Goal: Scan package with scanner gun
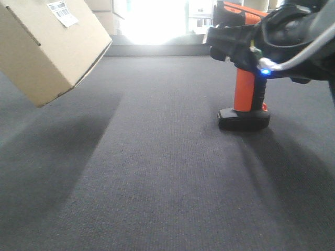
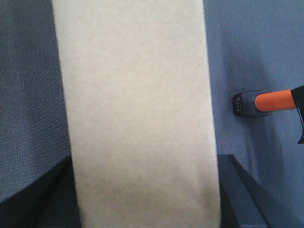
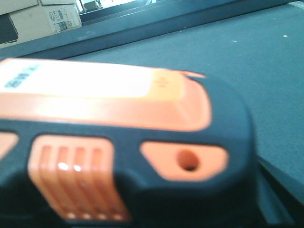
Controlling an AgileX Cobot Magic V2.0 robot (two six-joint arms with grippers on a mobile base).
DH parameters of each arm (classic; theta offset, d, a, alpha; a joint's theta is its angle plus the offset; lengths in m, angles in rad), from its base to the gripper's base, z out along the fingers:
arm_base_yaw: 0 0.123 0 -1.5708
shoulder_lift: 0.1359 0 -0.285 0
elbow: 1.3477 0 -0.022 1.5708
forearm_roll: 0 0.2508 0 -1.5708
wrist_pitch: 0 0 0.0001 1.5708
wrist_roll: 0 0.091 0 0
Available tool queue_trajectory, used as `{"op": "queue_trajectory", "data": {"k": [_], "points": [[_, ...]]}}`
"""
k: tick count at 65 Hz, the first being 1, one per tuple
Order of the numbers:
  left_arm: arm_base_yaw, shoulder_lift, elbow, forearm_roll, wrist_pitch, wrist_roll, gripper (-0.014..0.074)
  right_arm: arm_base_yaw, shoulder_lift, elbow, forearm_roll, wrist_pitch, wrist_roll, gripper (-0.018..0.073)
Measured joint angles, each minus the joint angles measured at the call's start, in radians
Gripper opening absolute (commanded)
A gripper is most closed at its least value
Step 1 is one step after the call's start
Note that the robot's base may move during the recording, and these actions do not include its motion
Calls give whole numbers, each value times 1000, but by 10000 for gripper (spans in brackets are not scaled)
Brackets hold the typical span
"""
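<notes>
Here, nearest on the right, the scanner gun (image 1: 243, 99) stands upright on its flat black base on the dark grey desk (image 1: 157, 183). The right claw (image 1: 261, 49) sits around its black head, but the fingers are lost in that dark mass and in the blur of the right wrist view, so I cannot tell whether they are clamped on it. A small blue light (image 1: 265, 71) glows just beside the orange handle. Further off to the left, the package (image 1: 49, 47) hangs tilted in the air, clear of the desk, pinched between the two dark fingers (image 2: 42, 199) of the left claw (image 2: 145, 194), which is closed on its sides. The step in hand looks to be bringing the gun's nose to the barcode. To do it well, the hold on the head should be firm before lifting. The gun should then rise and turn left until its window faces the white label (image 1: 63, 11) squarely, with the box kept steady; the two are well apart now. As for writing, the label shows barcode bars and print too fine to read. A pale sticker (image 3: 28, 78) on the gun's orange top bears dark marks blurred beyond reading, and the far cardboard boxes (image 3: 52, 21) carry printed panels, also illegible. No brand can be made out.
</notes>
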Motion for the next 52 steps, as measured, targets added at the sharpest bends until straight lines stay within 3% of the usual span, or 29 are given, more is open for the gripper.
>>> {"op": "queue_trajectory", "data": {"k": [11,17,23,34,52], "points": [[0,0,0,0,0,0,-111,0,18,-4,19,2,0,482],[0,0,0,0,0,0,-111,0,20,-4,41,-4,0,412],[0,0,0,0,0,0,-111,0,20,-4,54,-21,0,246],[0,0,0,0,0,0,-111,1,20,-4,70,-41,-13,-166],[0,0,0,-2,0,0,-111,1,-13,-4,88,-22,-171,-153]]}}
